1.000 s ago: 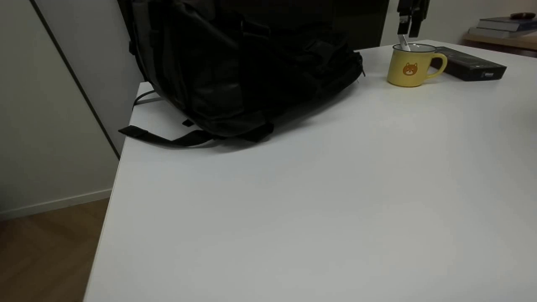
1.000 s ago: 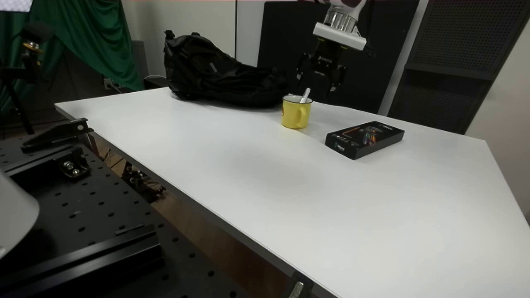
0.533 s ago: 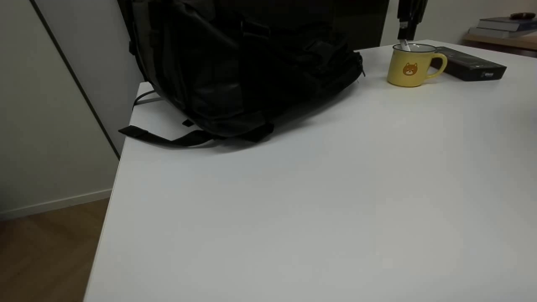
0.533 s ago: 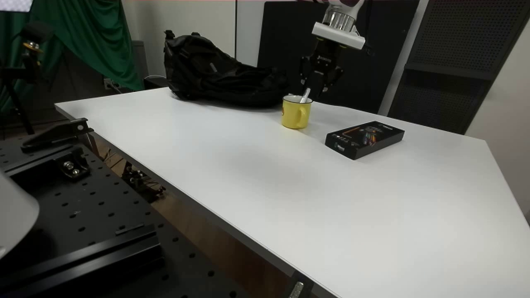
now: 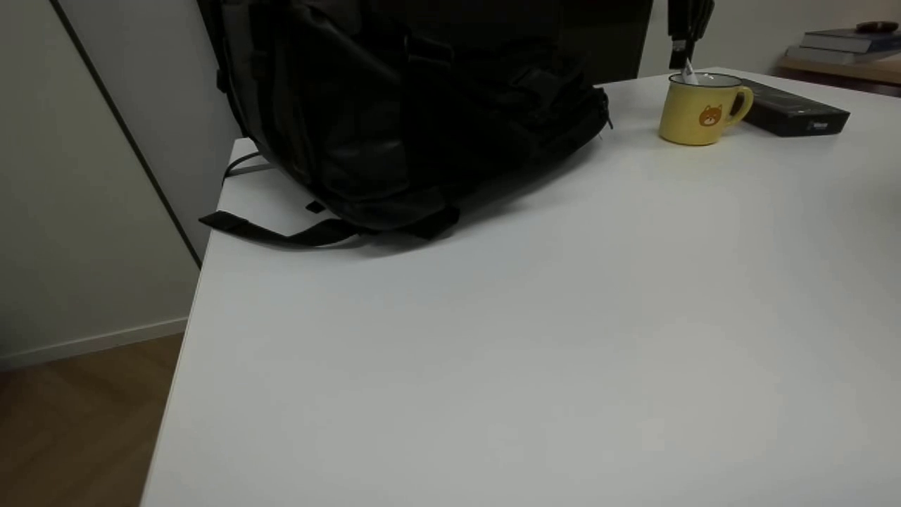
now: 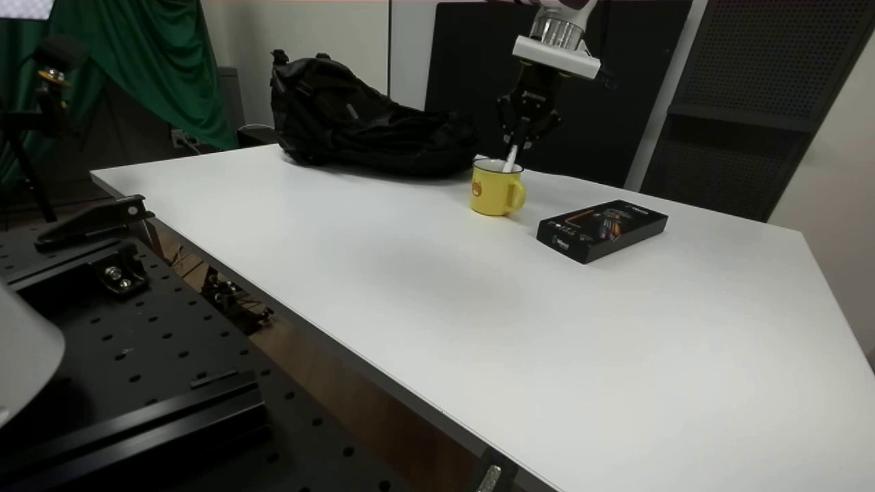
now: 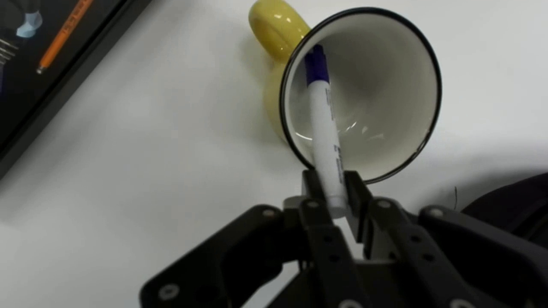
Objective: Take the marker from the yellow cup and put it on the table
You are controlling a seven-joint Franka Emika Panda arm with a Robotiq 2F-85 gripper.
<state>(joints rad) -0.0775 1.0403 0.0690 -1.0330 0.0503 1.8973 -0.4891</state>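
Wrist view, from the left: a black box (image 7: 38,94) lies at the edge, then comes white bench (image 7: 150,184), then the cup (image 7: 272,100) with its handle (image 7: 280,15). Inside it leans the marker (image 7: 325,132), slanted, purple-blue cap (image 7: 317,66) down on the handle side, white end up over the black rim (image 7: 364,10). My gripper (image 7: 334,188) is narrow, closed about that upper end and pinching it from both sides; in both exterior views the cup stands upright on the bench just below me.

I expect the marker to be light and stiff, a smooth plastic barrel that won't crush under my grip but may slip or twist. I have the right place, since only that end clears the cup, yet it is a hold near one end: the cap could swing once it hangs free. I should draw it out along its own slant, so the cap doesn't snag the rim and drag the cup, which looks hard and easily chipped. Over bench, I'd lay it flat and let go low, because a round barrel wants to roll.

Farthest right, the black bag (image 7: 509,209) pokes in at the lower corner, near the cup; I'd set the marker down well away from it.
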